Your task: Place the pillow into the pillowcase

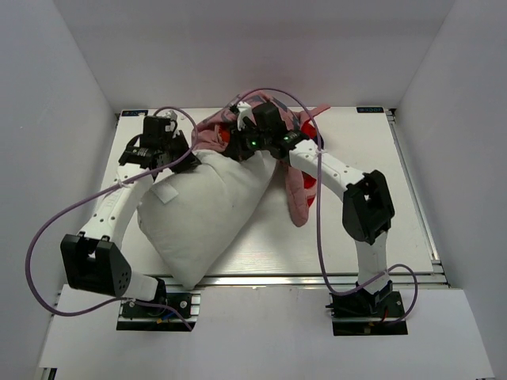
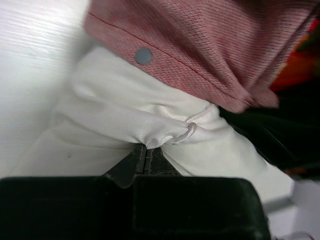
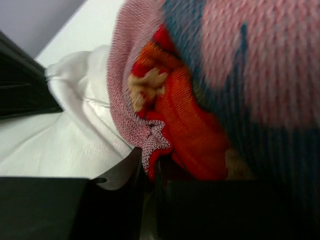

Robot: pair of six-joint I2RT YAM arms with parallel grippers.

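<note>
The white pillow (image 1: 202, 210) is held up slantwise over the table, its far end at the pillowcase mouth. The pink pillowcase (image 1: 297, 186) is bunched at the back centre, its red printed inside showing. My left gripper (image 1: 184, 150) is shut on the pillow's far corner seam, seen in the left wrist view (image 2: 146, 149), with the pink pillowcase hem (image 2: 200, 55) draped just beyond it. My right gripper (image 1: 252, 141) is shut on the pillowcase's hem edge (image 3: 152, 147), with the pillow (image 3: 75, 135) beside it at left.
Purple cables (image 1: 71, 214) loop off both arms over the table. The white table (image 1: 372, 142) is ringed by white walls, with a metal rail (image 1: 317, 279) along the near edge.
</note>
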